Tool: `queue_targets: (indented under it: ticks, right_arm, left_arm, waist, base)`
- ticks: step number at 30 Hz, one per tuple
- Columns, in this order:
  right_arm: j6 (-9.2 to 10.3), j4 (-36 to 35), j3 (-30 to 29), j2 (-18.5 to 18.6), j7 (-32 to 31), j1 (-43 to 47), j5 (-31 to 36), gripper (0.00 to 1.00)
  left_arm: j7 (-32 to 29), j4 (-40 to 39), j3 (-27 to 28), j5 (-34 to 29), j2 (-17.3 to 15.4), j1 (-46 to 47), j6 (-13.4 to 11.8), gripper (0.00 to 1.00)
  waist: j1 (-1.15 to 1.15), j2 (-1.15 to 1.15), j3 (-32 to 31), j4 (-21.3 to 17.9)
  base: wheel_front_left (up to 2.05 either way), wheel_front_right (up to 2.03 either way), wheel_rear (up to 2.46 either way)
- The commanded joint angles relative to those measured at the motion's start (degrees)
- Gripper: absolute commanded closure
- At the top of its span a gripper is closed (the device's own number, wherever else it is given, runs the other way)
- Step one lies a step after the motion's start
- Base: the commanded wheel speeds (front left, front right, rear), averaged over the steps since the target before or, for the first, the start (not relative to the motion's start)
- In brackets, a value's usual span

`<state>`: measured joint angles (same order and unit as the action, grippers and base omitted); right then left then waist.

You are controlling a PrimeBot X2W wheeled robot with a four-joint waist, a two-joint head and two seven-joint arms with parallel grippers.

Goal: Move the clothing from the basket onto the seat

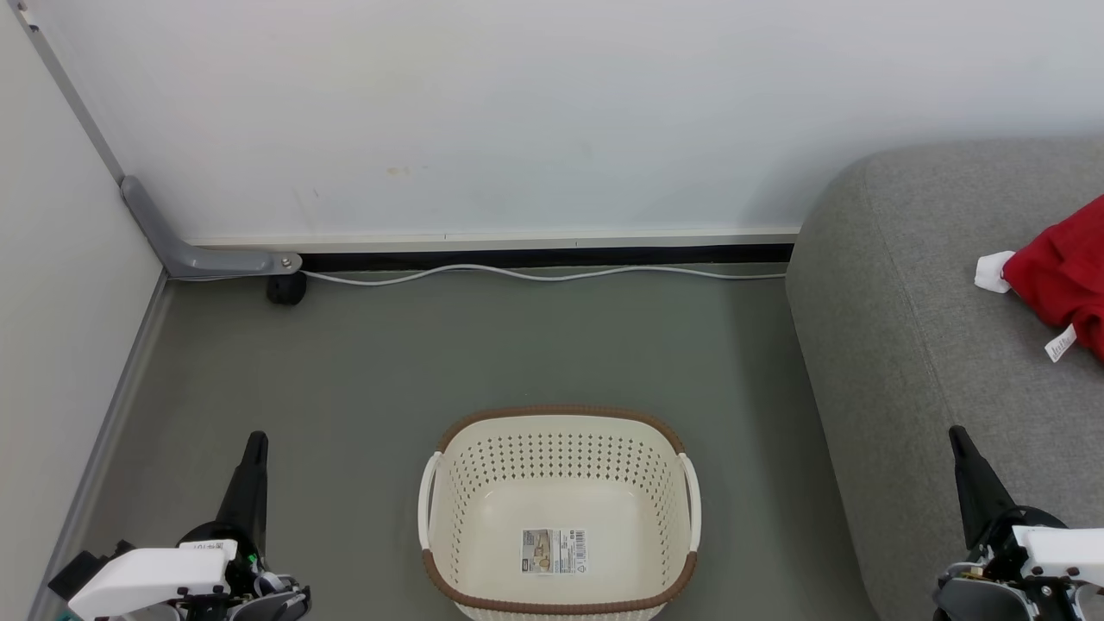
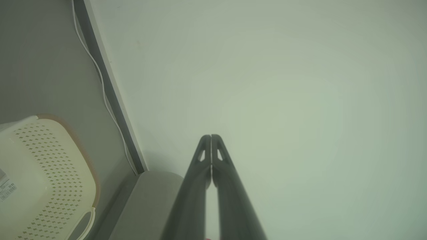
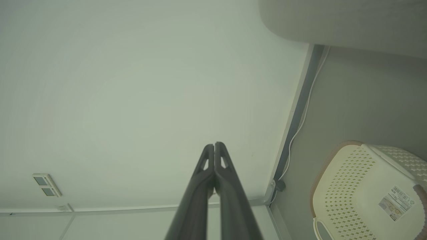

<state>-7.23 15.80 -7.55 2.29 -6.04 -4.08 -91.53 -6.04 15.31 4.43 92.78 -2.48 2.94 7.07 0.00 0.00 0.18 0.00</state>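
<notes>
So the red clothing (image 1: 1063, 267) is lying on the seat (image 1: 906, 345), the big grey sofa, right at the right edge of the head view and cut off there, so I can't tell if it's one garment or two. A bit of white trim (image 1: 992, 272) pokes out on its left and a small white tag (image 1: 1061, 343) hangs off the lower side.

The basket (image 1: 561, 414) sits on the grey floor (image 1: 362, 362) just left of the sofa. Its bare bottom shows, with a label sticker (image 1: 553, 550) on it.

Left claw (image 1: 256, 442) is low on the left, over the floor and well apart from the basket. Right claw (image 1: 956, 434) is low on the right, over the sofa's front edge. From the head view you can't really judge the fingers. The wrist views sort that out: both pairs are pressed together tip to tip, gripping nothing, pointing at the plain white wall (image 1: 517, 112).

The wrist views show the basket and a corner of the sofa off to the side, and the right one also catches a small pale panel (image 3: 46, 184) on the wall.

Along the wall's foot there's a white cable (image 1: 535, 273), plus a grey bracket (image 1: 198, 257) with a black wheel (image 1: 286, 289) in the left corner. Nothing sits between the basket and the sofa.
</notes>
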Motion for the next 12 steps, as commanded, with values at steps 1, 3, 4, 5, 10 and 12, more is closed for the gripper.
queue_targets:
  ticks: [1,3,4,5,10,12]
  right_arm:
    - [-0.25,-1.78,0.97,0.59,-0.5,-2.11,-0.58,1.0]
    - [-0.25,-1.78,0.97,0.59,-0.5,-2.11,-0.58,1.0]
    - [-0.25,-1.78,0.97,0.59,-0.5,-2.11,-0.58,1.0]
    - [-0.25,-1.78,0.97,0.59,-0.5,-2.11,-0.58,1.0]
    - [-0.25,-1.78,0.97,0.59,-0.5,-2.11,-0.58,1.0]
    - [-0.25,-1.78,0.97,0.59,-0.5,-2.11,-0.58,1.0]
  left_arm:
    - [-0.27,-1.28,1.86,-0.42,-0.6,3.23,0.42,1.0]
    - [-0.28,-1.27,1.87,-0.44,-0.59,3.23,0.42,1.0]
    - [-0.28,-1.27,1.88,-0.44,-0.59,3.23,0.42,1.0]
    - [-0.29,-1.27,1.88,-0.44,-0.58,3.23,0.42,1.0]
    - [-0.31,-1.27,1.91,-0.47,-0.57,3.23,0.42,1.0]
    - [-0.32,-1.27,1.92,-0.47,-0.56,3.23,0.42,1.0]
  waist:
    - [0.0,0.0,0.0,0.0]
    - [0.0,0.0,0.0,0.0]
    - [0.0,0.0,0.0,0.0]
    - [0.0,0.0,0.0,0.0]
    - [0.0,0.0,0.0,0.0]
    - [0.0,0.0,0.0,0.0]
  base:
    - [0.0,0.0,0.0]
    - [0.0,0.0,0.0]
    - [0.0,0.0,0.0]
    - [0.0,0.0,0.0]
    - [0.0,0.0,0.0]
    - [0.0,0.0,0.0]
